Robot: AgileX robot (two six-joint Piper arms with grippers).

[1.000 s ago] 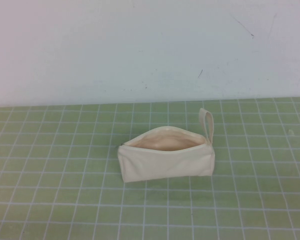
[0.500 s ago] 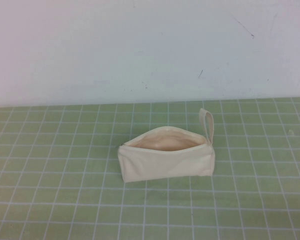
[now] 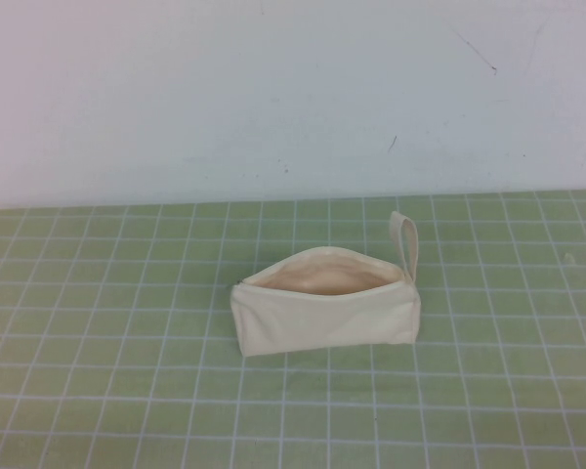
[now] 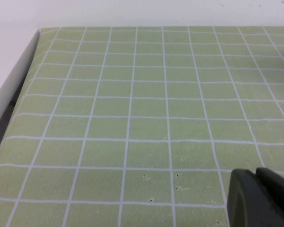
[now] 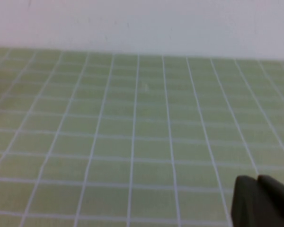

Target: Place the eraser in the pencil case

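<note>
While the pencil case (image 3: 324, 311) gapes unzipped, left end effector (image 4: 255, 176) closed, right end effector (image 5: 257, 182) closed.

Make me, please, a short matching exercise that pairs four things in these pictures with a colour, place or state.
Things:
1. pencil case
2. loop strap
3. mat
4. left gripper and right gripper

Descriptions:
a. green with a white grid
b. unzipped, lining showing
c. dark fingers pressed together, above bare mat, seen only in the wrist views
d. sticks up at the case's right end

Pairs: 1-b, 2-d, 3-a, 4-c. No eraser is visible.
</note>
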